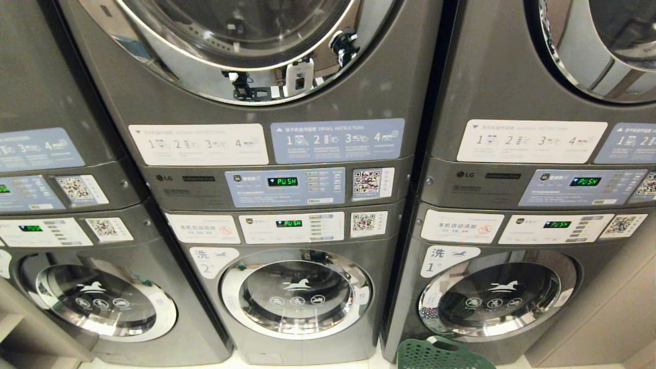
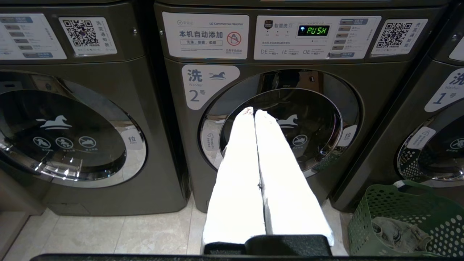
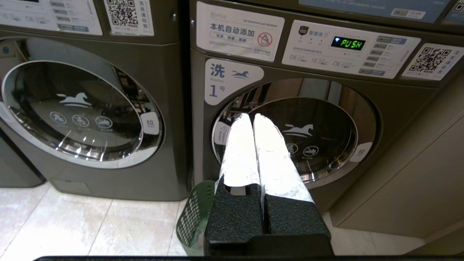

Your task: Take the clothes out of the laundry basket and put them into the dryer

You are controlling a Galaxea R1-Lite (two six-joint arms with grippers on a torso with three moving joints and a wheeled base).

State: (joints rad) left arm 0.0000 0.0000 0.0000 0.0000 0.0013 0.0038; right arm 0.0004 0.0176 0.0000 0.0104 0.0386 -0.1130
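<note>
In the head view the basket (image 1: 443, 354) is cut off by the lower edge, only its rim and some lattice wall showing. The upper doors (image 1: 241, 46) run past the top edge. In the right wrist view the right claw (image 3: 252, 119) hides most of the basket. The small print on the instruction labels (image 1: 337, 139) is too small to read.

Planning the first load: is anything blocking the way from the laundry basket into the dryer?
Yes. Every machine door in view is closed, including the upper dryer door. The clothes still lie in the laundry basket on the floor before washer 1. A door must be opened first.
</note>
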